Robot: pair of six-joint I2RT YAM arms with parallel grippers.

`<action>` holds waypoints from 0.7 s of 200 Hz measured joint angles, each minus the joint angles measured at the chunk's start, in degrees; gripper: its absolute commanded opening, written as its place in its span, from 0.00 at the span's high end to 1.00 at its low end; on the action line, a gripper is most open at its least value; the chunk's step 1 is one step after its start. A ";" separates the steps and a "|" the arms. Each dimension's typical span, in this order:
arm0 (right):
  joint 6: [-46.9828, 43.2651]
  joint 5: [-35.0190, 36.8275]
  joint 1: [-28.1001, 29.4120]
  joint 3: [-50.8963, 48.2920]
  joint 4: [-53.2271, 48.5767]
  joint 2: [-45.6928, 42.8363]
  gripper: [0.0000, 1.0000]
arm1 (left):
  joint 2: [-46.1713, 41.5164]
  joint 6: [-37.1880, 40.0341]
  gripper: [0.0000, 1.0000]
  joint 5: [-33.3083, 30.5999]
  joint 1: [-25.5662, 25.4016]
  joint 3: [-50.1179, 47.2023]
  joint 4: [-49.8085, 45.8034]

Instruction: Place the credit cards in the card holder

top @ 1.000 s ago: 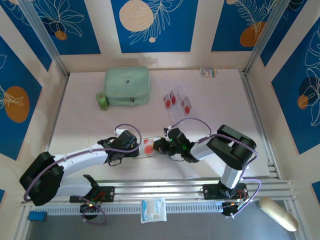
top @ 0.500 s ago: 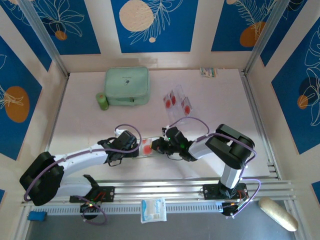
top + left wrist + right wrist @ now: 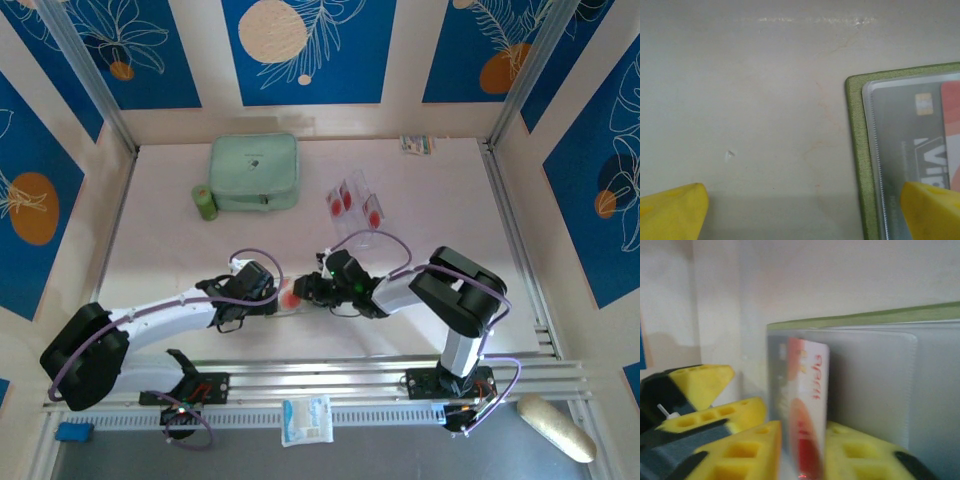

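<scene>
The olive-green card holder (image 3: 856,150) lies open on the table, its pale clear pockets facing up. My left gripper (image 3: 805,220) stands wide open low over its left edge, one yellow fingertip (image 3: 932,207) above the pocket. A credit card (image 3: 810,405) with a red mark stands slanted against the holder's (image 3: 865,319) pocket. It sits between the slightly parted jaws of my right gripper (image 3: 802,440). From above, the two grippers (image 3: 262,290) (image 3: 303,290) meet with that card (image 3: 290,296) between them. Three more credit cards (image 3: 352,200) lie loose farther back.
A large mint-green zip case (image 3: 254,172) and a small green roll (image 3: 205,203) sit at the back left. A small packet (image 3: 417,144) lies by the back wall. A white pack (image 3: 305,420) rests below the front rail.
My right gripper has slid left with the card toward the left gripper, and its jaws have parted from a tight grip. The left arm has stayed put.
</scene>
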 measured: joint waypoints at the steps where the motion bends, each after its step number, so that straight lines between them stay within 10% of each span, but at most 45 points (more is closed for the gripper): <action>1: 0.00 0.07 0.00 0.04 -0.15 -0.09 0.57 | 0.00 0.00 0.02 0.00 0.00 0.00 0.00; 140: -11.26 0.74 -1.33 9.64 -25.22 -2.54 0.88 | 0.37 -1.29 0.02 -0.22 0.00 -1.81 2.58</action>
